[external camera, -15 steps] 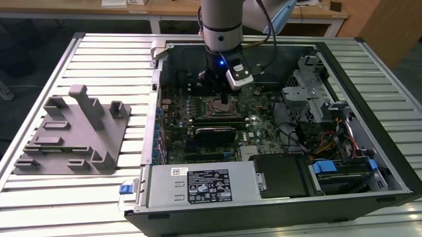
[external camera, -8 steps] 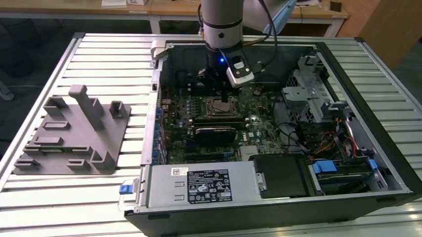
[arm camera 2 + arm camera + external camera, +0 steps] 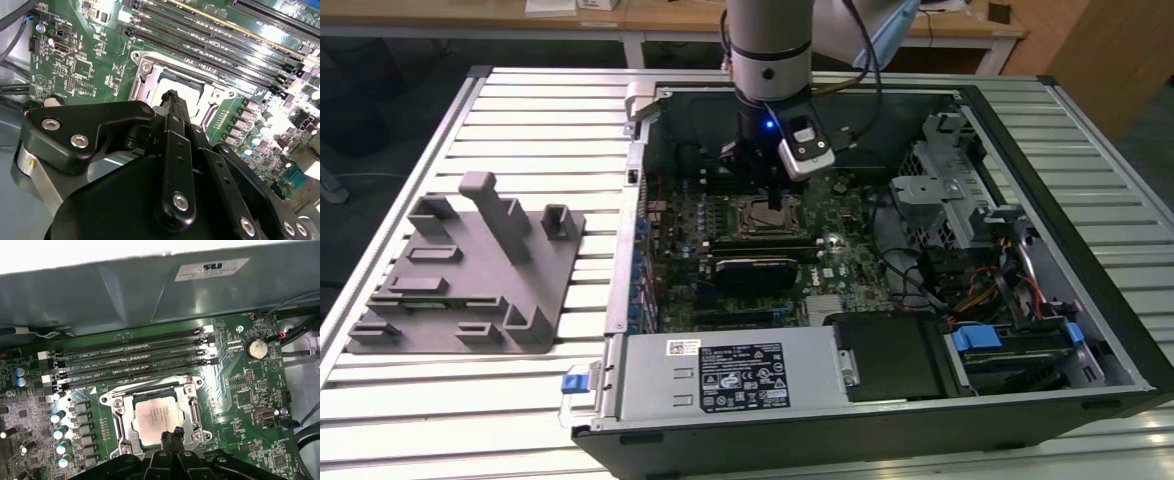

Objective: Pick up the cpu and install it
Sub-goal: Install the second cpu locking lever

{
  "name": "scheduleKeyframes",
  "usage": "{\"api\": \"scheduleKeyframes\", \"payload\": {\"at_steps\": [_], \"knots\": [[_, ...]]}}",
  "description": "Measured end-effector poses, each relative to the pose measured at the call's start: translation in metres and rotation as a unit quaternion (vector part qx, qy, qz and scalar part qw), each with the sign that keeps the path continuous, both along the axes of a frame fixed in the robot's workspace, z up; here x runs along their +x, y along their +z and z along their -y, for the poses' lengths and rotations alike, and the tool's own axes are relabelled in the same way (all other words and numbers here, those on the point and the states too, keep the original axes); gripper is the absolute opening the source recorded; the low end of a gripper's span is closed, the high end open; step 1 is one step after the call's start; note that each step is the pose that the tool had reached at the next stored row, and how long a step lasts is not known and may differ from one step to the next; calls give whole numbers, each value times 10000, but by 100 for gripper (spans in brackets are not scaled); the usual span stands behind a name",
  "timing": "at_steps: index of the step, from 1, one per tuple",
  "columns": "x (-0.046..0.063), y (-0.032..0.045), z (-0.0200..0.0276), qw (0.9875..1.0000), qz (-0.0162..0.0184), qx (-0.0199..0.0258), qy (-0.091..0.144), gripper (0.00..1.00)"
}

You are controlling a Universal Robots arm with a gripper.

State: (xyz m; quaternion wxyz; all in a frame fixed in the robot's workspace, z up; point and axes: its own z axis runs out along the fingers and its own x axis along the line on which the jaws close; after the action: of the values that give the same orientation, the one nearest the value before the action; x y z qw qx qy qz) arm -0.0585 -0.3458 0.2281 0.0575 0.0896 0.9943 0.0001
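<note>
"Where is the cpu?"

"Down in the socket, inside the metal frame. In the first wrist view its silver top faces up and it looks flat. Is the chip all the way down? I cannot tell."

"And the gripper?"

"Right over the chip, by its near edge. In both wrist views the two black fingertips come together in a thin point. I see no gap between them, so they look pinched shut. I see nothing between them. Do they touch the chip? I cannot tell that either."

"So what makes this step go well?"

"I think the chip must lie square in the frame, with no corner riding up. Any push should go straight down and be soft. The tiny pins under it would bend from a hard poke or a sideways slide."

"What is around it?"

"Long memory slots run beside the socket. A row of small round cans stands next to it. They are close, so I think the arm should not swing wide."

"And farther out?"

"In the exterior view the green board lies in the open case, and the arm reaches in from above. The grey tray sits well apart, on the exterior view's left, on the table."
</note>
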Motion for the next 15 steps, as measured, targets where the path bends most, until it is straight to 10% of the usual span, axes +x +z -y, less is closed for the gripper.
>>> {"api": "scheduleKeyframes", "payload": {"at_steps": [15], "knots": [[108,0,197,10000,-8,-38,1,11]]}}
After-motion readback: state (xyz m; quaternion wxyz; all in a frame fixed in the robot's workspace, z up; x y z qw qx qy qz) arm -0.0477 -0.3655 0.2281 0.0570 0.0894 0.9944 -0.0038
